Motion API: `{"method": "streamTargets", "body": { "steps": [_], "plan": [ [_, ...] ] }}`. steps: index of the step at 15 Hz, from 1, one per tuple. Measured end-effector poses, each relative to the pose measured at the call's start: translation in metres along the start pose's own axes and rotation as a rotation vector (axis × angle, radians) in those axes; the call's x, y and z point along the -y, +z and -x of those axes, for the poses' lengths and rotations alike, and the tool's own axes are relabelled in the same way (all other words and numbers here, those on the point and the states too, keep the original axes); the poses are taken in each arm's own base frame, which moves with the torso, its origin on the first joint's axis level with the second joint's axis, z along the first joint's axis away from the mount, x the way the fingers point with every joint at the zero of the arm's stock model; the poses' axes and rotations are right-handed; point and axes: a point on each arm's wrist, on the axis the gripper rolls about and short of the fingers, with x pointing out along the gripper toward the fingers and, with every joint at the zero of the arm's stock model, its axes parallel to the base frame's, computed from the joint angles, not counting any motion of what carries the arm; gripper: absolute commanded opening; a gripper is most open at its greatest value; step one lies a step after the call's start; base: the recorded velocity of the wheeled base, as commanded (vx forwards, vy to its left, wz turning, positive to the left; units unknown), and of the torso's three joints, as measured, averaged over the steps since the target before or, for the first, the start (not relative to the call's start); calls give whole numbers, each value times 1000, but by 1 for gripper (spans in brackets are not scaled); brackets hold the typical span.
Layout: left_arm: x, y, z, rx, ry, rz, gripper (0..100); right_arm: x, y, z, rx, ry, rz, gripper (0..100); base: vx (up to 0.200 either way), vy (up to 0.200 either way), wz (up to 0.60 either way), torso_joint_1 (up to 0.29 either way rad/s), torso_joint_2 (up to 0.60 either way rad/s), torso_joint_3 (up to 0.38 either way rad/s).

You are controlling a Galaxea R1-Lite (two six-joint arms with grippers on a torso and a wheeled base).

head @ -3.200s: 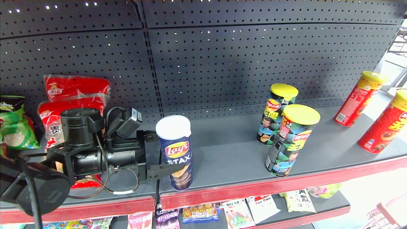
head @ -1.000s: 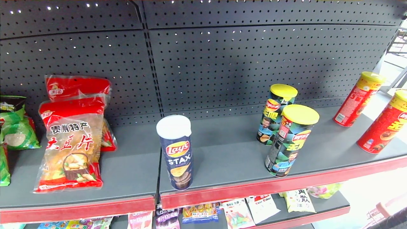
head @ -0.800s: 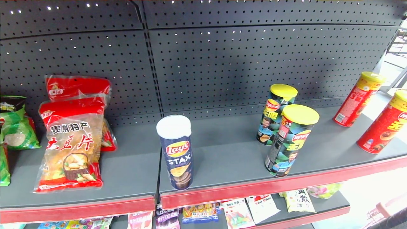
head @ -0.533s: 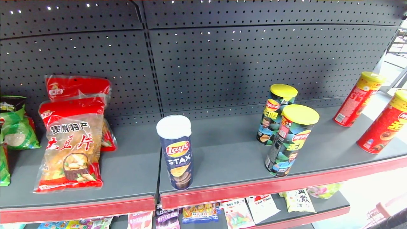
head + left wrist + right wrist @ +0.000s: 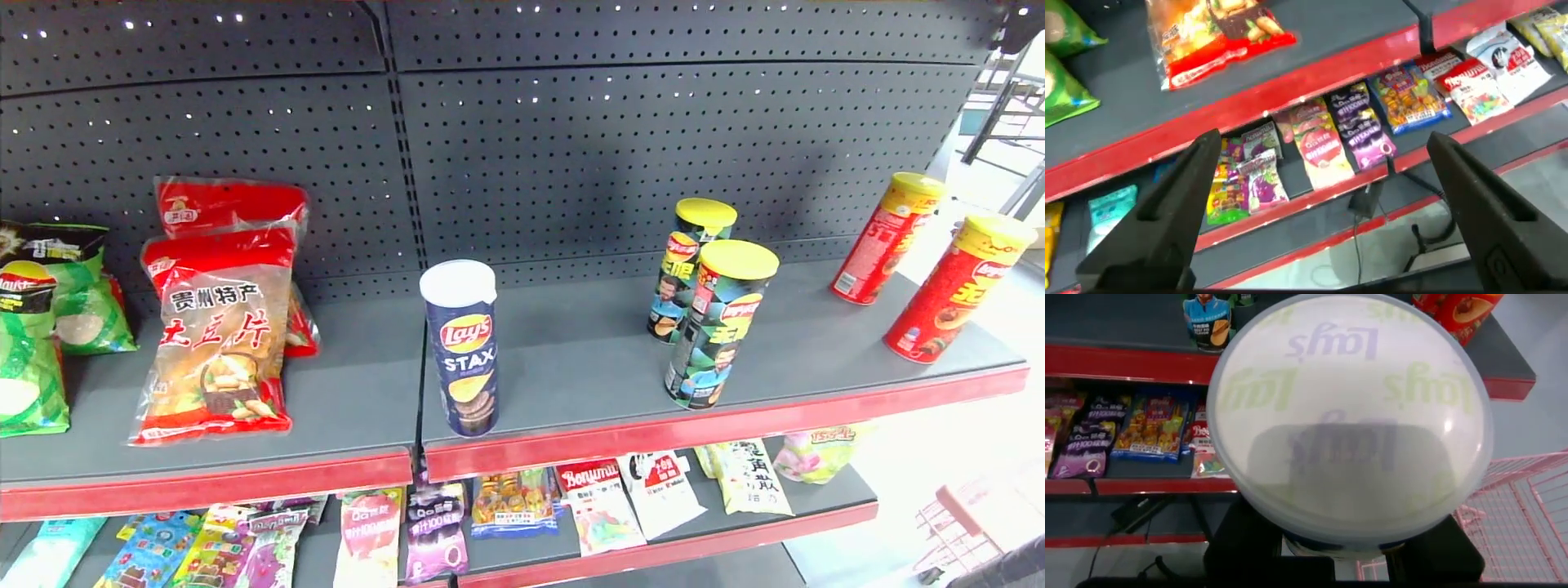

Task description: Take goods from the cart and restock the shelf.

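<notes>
My right gripper [image 5: 1343, 547] clamps the white-lidded can [image 5: 1349, 416] out in front of the shelf [image 5: 718, 425], my left gripper [image 5: 1321, 145] gapes empty, and I fear the tall can may tip or topple the blue can [image 5: 462, 347] if I set it down crooked.

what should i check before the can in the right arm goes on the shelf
1. Held can carried at the right wrist, lid on: ok.
2. Free shelf space between blue can and green cans: ok.
3. Blue can, green cans, red cans standing, none toppled: ok.
4. Left gripper open, empty, off the shelf: ok.
5. Held can's side label, to match its row: cannot tell.
</notes>
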Motion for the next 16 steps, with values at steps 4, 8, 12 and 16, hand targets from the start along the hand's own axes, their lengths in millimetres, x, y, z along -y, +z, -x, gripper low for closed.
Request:
{"method": "streamTargets", "body": {
  "steps": [4,8,12,16],
  "plan": [
    [0,-2,1,9,2,-3,100,0,-1,0,-5,-5,14,0,0,0,600,13,1,-2],
    [1,-3,3,25,4,-13,100,0,-1,0,-3,-1,14,0,0,0,450,5,3,1],
    [2,-10,5,47,13,-40,100,0,2,-1,6,24,20,0,0,0,0,0,0,0],
    [5,-22,1,66,11,18,100,3,50,-6,87,233,22,0,0,0,0,0,0,0]
  ]
}}
